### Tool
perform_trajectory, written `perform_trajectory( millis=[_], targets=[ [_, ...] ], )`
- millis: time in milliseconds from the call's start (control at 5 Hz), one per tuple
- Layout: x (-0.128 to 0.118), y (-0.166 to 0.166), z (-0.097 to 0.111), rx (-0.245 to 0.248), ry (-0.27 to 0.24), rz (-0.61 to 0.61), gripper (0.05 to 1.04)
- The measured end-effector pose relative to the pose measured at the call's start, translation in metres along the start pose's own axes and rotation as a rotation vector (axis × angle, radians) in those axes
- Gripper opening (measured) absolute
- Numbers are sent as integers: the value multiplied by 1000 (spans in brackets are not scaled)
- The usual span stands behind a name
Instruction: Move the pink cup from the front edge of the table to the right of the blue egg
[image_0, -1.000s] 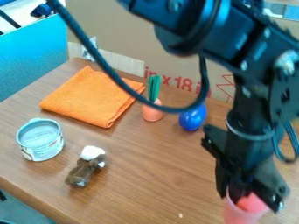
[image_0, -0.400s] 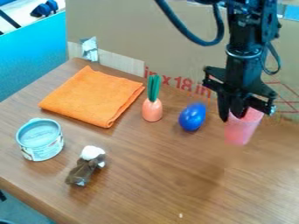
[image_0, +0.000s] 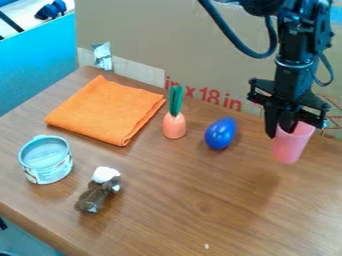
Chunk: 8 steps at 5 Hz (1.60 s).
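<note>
Cup (image_0: 294, 147), pink, at the right of the view, raised over the brown table (image_0: 174, 200), its shadow apart from its base. Black gripper (image_0: 279, 132): jaws clenched on the cup's rim. By this state, grasping and lifting appear complete; lowering and release remain undone. Beside the cup, apart from it: blue egg-shaped object (image_0: 220, 133). Farther outward: toy carrot (image_0: 174, 126) with green top, upright; folded orange cloth (image_0: 103, 110); small brown-and-white figure (image_0: 95, 194), lying down; pale round tin (image_0: 48, 169).

One cup (image_0: 292, 146), one tin (image_0: 47, 165), one cloth (image_0: 105, 111), one toy carrot (image_0: 174, 126), one blue egg (image_0: 220, 133), one brown-and-white object (image_0: 97, 192) (singles, all)
</note>
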<state>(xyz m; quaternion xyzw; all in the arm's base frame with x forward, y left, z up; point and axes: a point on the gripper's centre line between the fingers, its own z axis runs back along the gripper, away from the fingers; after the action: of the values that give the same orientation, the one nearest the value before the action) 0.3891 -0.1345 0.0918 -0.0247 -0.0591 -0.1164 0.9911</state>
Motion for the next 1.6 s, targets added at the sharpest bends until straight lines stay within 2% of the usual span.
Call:
perform_trajectory(
  millis=[400,1200,1400,1600],
  targets=[
    [5,18,-18,29,54,13,106],
    [-3,46,-34,-8,65,41,127],
    [-7,47,-36,-23,82,32,274],
    [-13,46,-25,-37,27,22,552]
  ],
)
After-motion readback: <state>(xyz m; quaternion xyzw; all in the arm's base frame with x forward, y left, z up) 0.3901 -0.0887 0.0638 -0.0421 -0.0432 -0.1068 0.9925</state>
